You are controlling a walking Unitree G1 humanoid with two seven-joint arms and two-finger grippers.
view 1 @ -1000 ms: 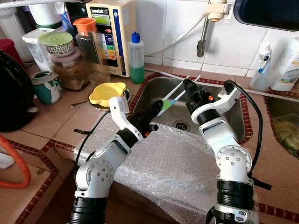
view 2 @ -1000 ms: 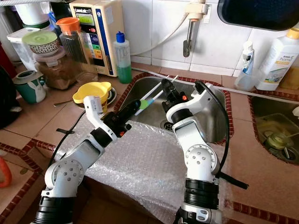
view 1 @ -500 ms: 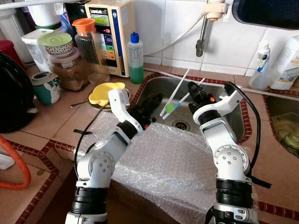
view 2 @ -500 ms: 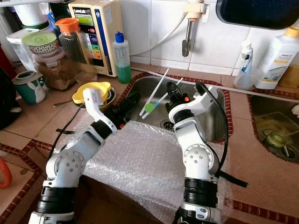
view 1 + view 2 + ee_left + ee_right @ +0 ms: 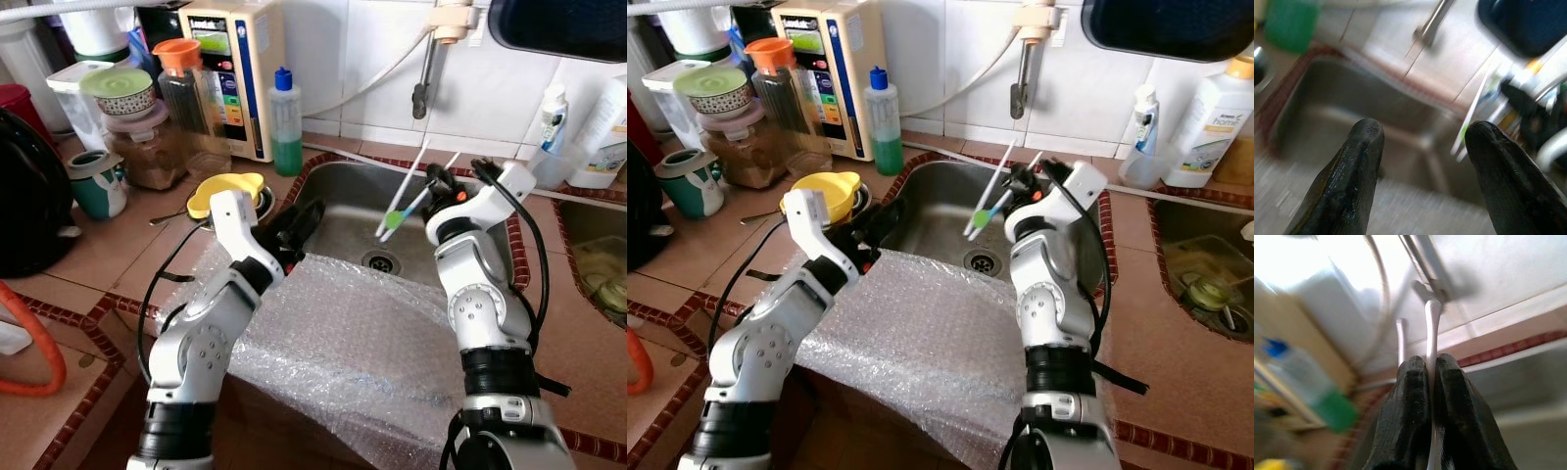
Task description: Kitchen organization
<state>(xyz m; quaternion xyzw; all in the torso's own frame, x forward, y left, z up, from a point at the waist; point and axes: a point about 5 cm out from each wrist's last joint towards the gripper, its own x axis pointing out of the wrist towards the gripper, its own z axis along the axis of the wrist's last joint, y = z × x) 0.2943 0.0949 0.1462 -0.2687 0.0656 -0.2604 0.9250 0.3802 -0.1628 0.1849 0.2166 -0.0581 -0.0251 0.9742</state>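
Above the sink (image 5: 338, 181), right gripper (image 5: 1426, 377) pinches chopsticks (image 5: 407, 191); left gripper (image 5: 1422, 142) spread by its rim.

Left claw (image 5: 1420, 142) with fingers spread; right claw (image 5: 1429, 369) raised, fingers pinched together.

The right end effector (image 5: 1427, 396) hides the lower shafts of the white utensils (image 5: 1431, 328); the green-filled bottle (image 5: 1312, 391) behind is blurred.
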